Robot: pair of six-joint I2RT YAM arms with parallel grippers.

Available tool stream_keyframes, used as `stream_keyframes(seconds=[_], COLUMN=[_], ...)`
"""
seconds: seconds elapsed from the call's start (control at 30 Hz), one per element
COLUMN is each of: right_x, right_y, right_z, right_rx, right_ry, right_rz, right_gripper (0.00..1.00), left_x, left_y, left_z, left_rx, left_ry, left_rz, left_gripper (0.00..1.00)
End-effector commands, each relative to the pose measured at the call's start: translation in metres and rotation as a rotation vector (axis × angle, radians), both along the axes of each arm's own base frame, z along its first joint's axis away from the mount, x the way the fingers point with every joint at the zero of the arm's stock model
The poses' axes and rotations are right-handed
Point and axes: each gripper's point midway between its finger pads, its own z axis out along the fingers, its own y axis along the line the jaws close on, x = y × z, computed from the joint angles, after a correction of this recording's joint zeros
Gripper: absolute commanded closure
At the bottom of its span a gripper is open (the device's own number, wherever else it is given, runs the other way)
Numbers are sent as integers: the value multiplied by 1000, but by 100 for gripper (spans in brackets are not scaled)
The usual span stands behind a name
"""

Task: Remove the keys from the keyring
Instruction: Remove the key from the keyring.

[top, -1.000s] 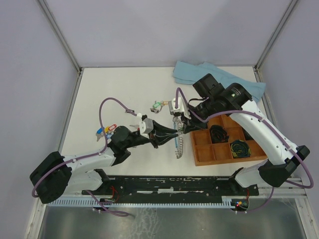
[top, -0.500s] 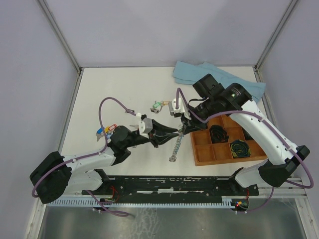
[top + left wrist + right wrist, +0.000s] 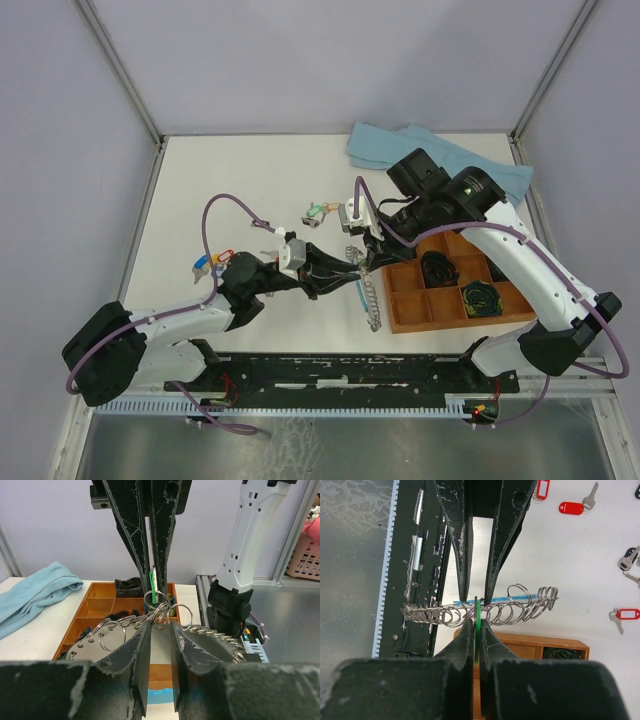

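Between the left gripper (image 3: 338,272) and right gripper (image 3: 368,250), the keyring (image 3: 371,300) hangs clear of the white table (image 3: 230,180) beside the wooden tray (image 3: 400,322). Its free end has swung from lower-left to lower-right in the past half second, which I read as tugging, with nothing yet freed. The left gripper's scuffed black fingers, a narrow gap apart, nip that jagged row of thin steel split rings on a silver-grey arc, while the right's press flat on a thin green plastic key tag (image 3: 477,614).
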Motion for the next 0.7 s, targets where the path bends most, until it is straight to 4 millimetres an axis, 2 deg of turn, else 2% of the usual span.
stream_keyframes(seconds=[0.0,0.33,0.67], right_x=[-5,-4,-3], right_y=[4,4,3], right_z=[12,10,10], right_rx=[56,51,44], right_ry=[-19,-18,-32], right_rz=[31,30,22], right_gripper=[99,99,99], left_x=[-8,-5,-5], left_y=[-2,-3,-1], left_z=[27,29,25], left_rx=[-67,-67,-54], left_ry=[-44,-30,-33], left_rz=[-44,-30,-17], left_gripper=[72,74,82])
